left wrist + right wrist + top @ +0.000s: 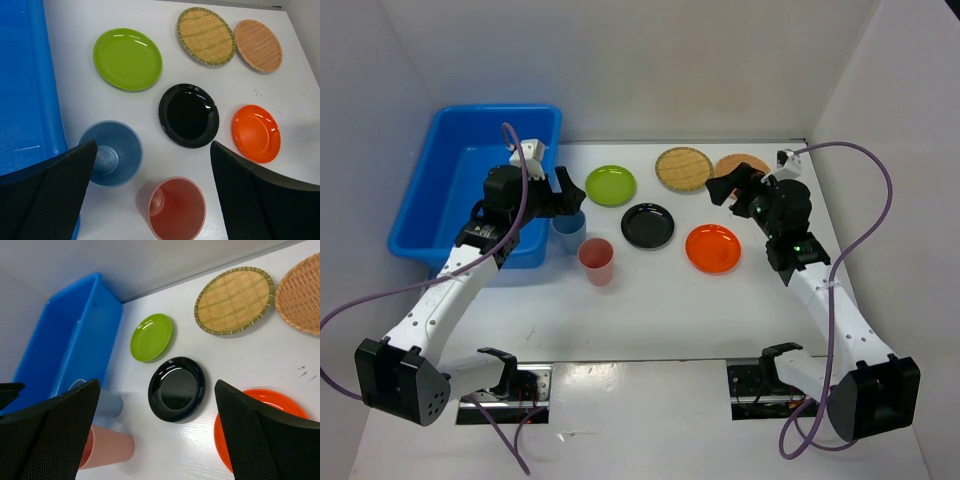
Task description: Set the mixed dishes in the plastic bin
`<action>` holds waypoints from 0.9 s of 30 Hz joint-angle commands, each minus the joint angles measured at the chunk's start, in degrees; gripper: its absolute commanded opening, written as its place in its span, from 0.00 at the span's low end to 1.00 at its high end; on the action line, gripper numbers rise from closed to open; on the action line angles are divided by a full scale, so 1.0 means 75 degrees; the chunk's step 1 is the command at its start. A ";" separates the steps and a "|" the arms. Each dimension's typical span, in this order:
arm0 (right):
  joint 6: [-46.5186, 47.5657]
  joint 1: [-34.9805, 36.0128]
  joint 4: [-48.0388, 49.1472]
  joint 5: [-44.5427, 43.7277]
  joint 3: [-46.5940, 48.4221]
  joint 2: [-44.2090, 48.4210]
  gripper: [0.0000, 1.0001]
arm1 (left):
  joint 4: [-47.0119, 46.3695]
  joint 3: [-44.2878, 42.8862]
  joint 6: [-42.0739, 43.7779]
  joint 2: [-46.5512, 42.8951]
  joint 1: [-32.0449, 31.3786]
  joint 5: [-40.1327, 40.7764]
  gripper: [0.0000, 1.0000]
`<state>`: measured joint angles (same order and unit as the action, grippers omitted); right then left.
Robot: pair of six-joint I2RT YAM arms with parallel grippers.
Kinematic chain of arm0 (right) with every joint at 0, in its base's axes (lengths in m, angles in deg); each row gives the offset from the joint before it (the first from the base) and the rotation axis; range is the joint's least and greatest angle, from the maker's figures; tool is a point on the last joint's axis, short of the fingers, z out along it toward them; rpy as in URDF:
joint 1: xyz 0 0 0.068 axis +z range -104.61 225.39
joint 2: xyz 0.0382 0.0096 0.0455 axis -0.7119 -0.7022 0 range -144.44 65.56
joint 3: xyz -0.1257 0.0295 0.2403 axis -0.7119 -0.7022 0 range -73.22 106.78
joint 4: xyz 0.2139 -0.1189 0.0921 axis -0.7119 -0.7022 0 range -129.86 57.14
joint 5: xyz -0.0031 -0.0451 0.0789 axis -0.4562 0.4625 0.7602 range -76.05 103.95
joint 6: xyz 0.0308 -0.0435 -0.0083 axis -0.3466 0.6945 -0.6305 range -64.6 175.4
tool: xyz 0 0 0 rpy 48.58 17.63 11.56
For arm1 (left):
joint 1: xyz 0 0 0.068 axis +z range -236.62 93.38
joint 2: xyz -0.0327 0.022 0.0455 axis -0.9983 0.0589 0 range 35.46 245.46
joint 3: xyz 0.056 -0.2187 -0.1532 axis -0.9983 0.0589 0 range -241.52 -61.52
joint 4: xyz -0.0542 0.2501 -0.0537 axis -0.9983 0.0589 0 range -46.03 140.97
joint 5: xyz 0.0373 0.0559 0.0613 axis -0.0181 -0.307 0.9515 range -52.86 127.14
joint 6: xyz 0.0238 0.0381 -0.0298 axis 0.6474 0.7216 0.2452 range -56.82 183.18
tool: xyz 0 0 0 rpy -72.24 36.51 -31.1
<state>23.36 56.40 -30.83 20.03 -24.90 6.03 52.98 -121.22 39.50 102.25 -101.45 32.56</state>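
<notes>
The left pincer [561, 192] hangs wide open and empty over the blue cup [568, 230], which stands upright just beside the right wall of the blue plastic bin [460, 180] at the far-left corner of the surface [650, 310]. To do this well, I reckon it should drop one finger inside the cup's rim and one outside, on the side away from the bin wall and the nearby salmon-pink cup [596, 260], then lift above the rolled rim before swinging left. The right pincer [728, 188], also open and empty, hovers near the orange plate [713, 247].
</notes>
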 commanded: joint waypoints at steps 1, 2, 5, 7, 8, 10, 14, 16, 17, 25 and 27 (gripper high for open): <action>0.0158 0.0044 0.0749 0.0254 -0.0031 0.0003 1.00 | -0.0159 -0.0325 0.0251 -0.0045 -0.0015 0.0282 1.00; 0.0158 0.0126 0.0843 0.0348 -0.0032 -0.0101 1.00 | -0.0159 -0.0325 0.0251 -0.0045 -0.0015 0.0282 1.00; 0.0227 0.0371 0.0833 0.0349 -0.0032 -0.0383 1.00 | 0.0144 -0.0652 0.0438 0.0223 -0.0015 0.0282 1.00; 0.0297 0.0524 0.0762 0.0267 0.0062 -0.0535 1.00 | 0.0506 -0.0875 0.0579 0.0608 -0.0015 0.0796 1.00; 0.0298 0.0594 0.0762 0.0162 0.0062 -0.0536 1.00 | 0.0636 -0.1096 0.0579 0.0762 -0.0015 0.1053 1.00; 0.0298 0.0747 0.0762 0.0021 0.0062 -0.0536 1.00 | 0.0917 -0.1308 0.0650 0.1241 -0.0015 0.1487 1.00; 0.0216 0.0818 0.0948 -0.0050 -0.0254 -0.0220 1.00 | 0.0989 -0.1485 0.0860 0.1829 -0.0015 0.1220 1.00; 0.0216 0.0887 0.0949 -0.0144 -0.0324 -0.0115 1.00 | 0.0920 -0.1415 0.0861 0.1970 -0.0015 0.1290 1.00; 0.0216 0.0888 0.0949 -0.0236 -0.0325 -0.0033 1.00 | 0.0919 -0.1322 0.0861 0.1970 -0.0015 0.1371 1.00; 0.0146 0.0888 0.0949 -0.0378 -0.0536 0.0050 1.00 | 0.0697 -0.1227 0.1036 0.1959 -0.0097 0.0683 0.95; 0.0146 0.0888 0.0949 -0.0378 -0.0536 0.0050 1.00 | 0.0626 -0.1227 0.1141 0.1959 -0.0191 0.0342 0.91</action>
<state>23.93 62.47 -27.36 18.64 -28.68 5.22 60.46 -130.60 45.49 118.22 -101.85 39.82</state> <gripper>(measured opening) 0.997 0.923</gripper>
